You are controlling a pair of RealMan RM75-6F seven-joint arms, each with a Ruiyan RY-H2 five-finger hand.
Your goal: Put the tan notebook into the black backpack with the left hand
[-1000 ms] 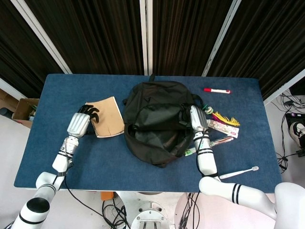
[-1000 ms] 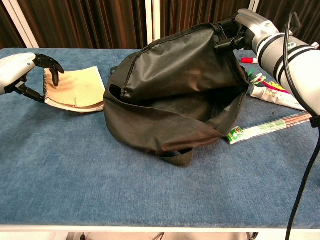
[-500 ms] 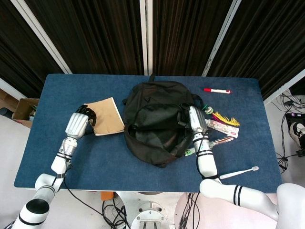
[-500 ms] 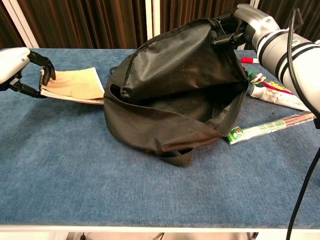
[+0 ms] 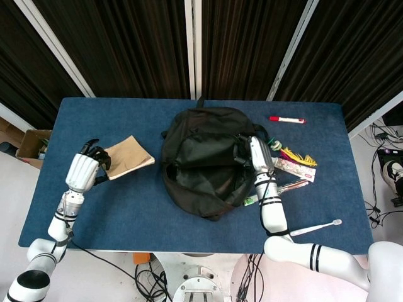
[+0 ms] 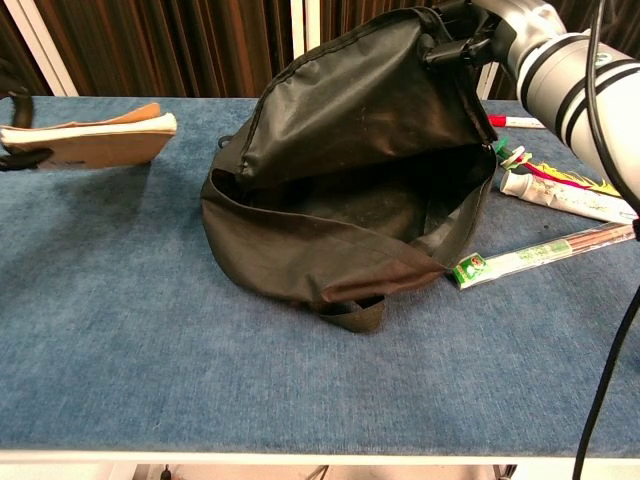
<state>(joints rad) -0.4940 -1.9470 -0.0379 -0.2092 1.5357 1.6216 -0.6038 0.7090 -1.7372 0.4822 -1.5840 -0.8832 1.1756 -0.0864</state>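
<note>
Currently left hand [image 5: 84, 170] fingers pinch the tan notebook [image 5: 128, 158] at its spine edge, lifted off the bench, left of the black backpack [image 5: 204, 157]. Light, semi-stiff; likely sags. Right hand [image 5: 257, 153] grips the backpack's opening.

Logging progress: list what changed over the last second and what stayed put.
The left hand lifted the tan notebook off the table and drew it leftward, away from the black backpack. The right hand raised the backpack's flap slightly. The marker and toothbrush stayed put.
</note>
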